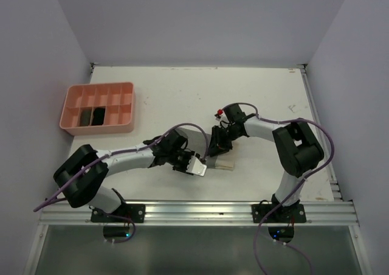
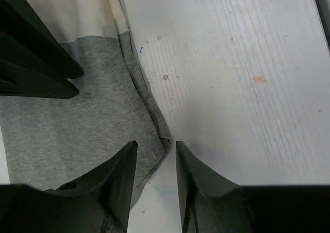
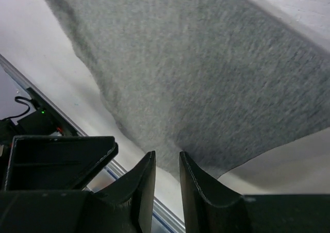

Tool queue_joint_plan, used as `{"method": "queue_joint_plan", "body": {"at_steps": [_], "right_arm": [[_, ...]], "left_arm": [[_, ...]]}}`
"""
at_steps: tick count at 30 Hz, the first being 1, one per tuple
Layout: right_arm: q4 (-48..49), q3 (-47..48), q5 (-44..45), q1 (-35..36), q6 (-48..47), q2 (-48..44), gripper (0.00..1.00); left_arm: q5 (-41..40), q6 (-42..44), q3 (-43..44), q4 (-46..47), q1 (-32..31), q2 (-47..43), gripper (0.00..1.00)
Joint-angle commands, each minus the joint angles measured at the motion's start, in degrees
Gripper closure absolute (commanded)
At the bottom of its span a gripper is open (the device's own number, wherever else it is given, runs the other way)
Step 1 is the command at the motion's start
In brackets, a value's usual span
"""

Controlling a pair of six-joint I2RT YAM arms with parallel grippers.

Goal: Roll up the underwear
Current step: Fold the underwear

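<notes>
On the worktop (image 2: 232, 63), our left claw (image 2: 155, 146), narrowly parted, straddles the underwear (image 2: 77, 125) edge to start rolling. Whether our right claw (image 3: 166, 155) grips it, we cannot tell.

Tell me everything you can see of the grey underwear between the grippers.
The underwear is soft, heathered grey knit with a cream part at one end, lying flat and unrolled on the white table, toward its near edge. Its stitched hem is slightly rumpled. One corner sits at the narrow gap of the left gripper; the right gripper rests at another edge. Whether either grips it is unclear.
</notes>
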Motion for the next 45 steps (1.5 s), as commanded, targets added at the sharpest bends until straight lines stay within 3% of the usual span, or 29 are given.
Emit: {"method": "queue_joint_plan", "body": {"at_steps": [1,7,17,19,22,25,30,34,40,45], "right_arm": [[1.67,-0.78,-0.07,0.35,-1.78,2.66,0.71],[1.76,-1.75,0.55,0.44,-2.66,3.89,0.73],[0.27,-1.40,0.28,0.53,-5.38,6.26,0.75],[0.01,-1.49,0.55,0.53,-5.91,6.35,0.75],[-0.43,-1.49,0.72,0.53,-6.35,6.62,0.76],[-0.96,-1.49,0.81,0.53,-6.70,6.62,0.76],[-2.62,-1.23,1.78,0.44,-8.11,5.92,0.76],[-4.47,-0.09,2.66,0.53,-8.81,4.86,0.76],[-7.46,5.01,4.68,0.53,-8.99,-0.40,0.76],[-8.78,10.54,4.24,0.53,-8.99,1.25,0.76]], "left_arm": [[-3.85,2.02,-1.92,7.41,-2.29,0.21,0.59],[-5.35,2.63,-2.54,9.09,-3.44,3.20,0.54],[-6.93,2.72,-0.87,4.18,-3.97,5.58,0.78],[-6.76,1.93,-0.34,2.68,-3.97,4.62,0.78],[-6.76,1.22,-1.22,2.49,-3.97,3.21,0.69],[-6.84,0.87,-1.48,1.71,-4.06,2.77,0.69],[-6.84,1.40,-0.78,-0.41,-4.15,4.43,0.81],[-6.14,2.10,0.10,-2.86,-4.15,5.31,1.00],[-3.33,2.63,4.13,-10.14,-4.06,4.79,1.00],[-0.78,1.67,9.50,-16.31,-3.97,5.05,1.00]]}}
